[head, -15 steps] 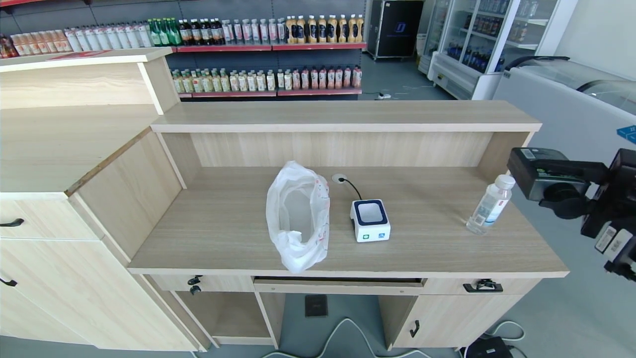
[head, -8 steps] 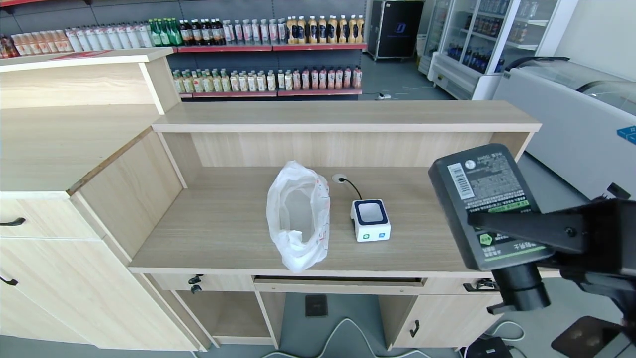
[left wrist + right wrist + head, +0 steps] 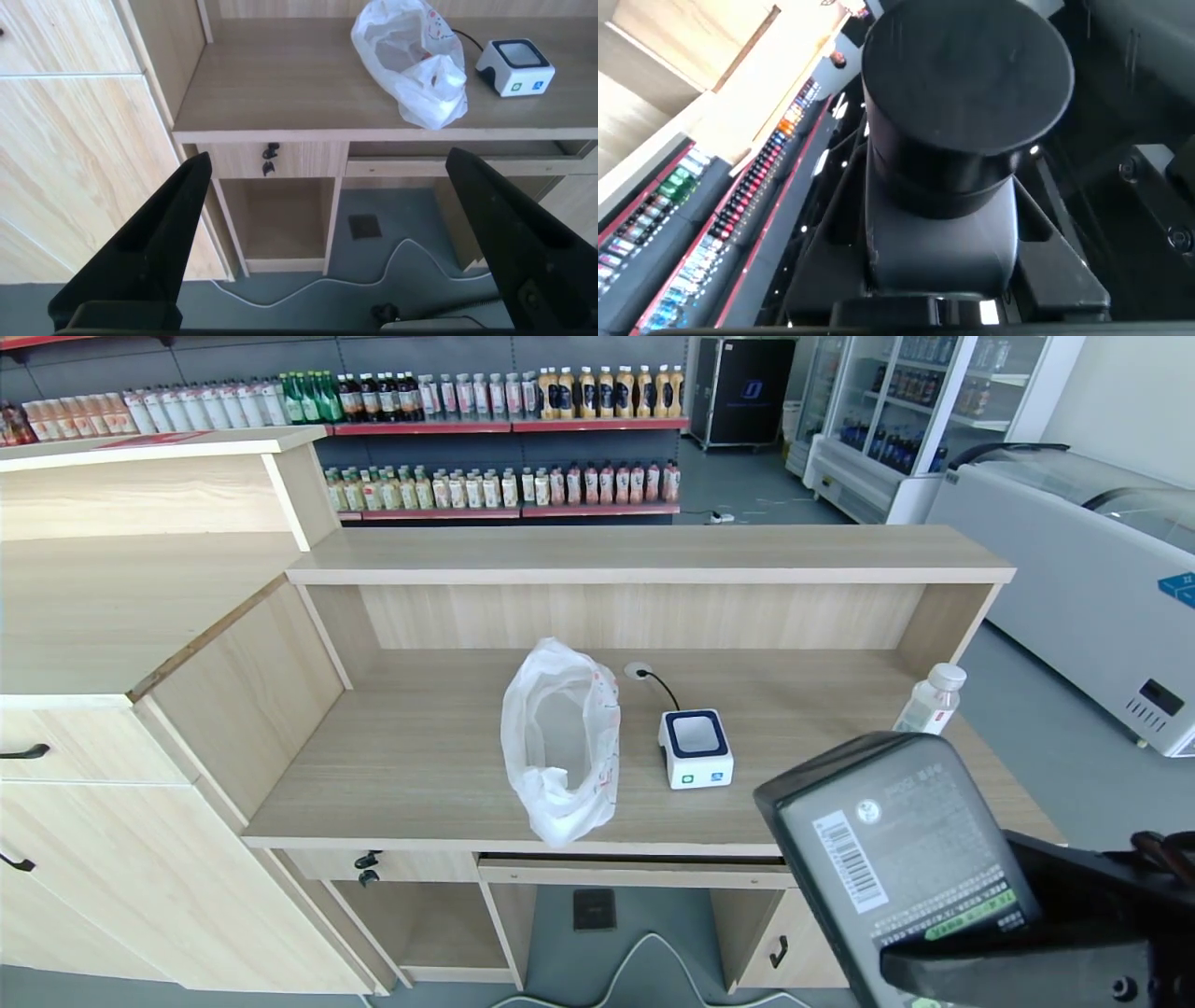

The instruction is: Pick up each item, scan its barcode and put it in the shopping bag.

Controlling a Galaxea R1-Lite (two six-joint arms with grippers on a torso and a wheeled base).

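**Head view: dark bottle (image 3: pixel 896 859) swung in from the right, barcode (image 3: pixel 850 861) facing up**

A second ago the right tool (image 3: pixel 934 961) held the dark bottle out past the counter's (image 3: pixel 420 765) right edge, level with the clear bottle (image 3: pixel 929 700). Half a second ago it had come in over the right end of the counter, with the label turned to the camera. Now it is lower and nearer, off the front right corner and out beyond the front edge. One black finger lies across the lower label. The tool is closed on the bottle, and the right wrist view looks along the body to its round cap (image 3: pixel 966 93).

The clear bottle, hidden by the dark one half a second ago, shows its cap and shoulder again by the right edge; it has not shifted. The bag (image 3: pixel 560 742) stands open-mouthed at mid-counter near the front edge, and the scanner (image 3: pixel 695 747) sits just beside it on the right. Neither has moved.

This looks like the carry to the scan. The pick-up is done, and scanning and bagging are still ahead. The barcode points up and away from the scanner (whose window also faces up). The bottle probably has to be turned label-down and brought back over the counter before a read is likely.

The left tool (image 3: pixel 327 252) hangs open and empty, high in front of the counter's left end.
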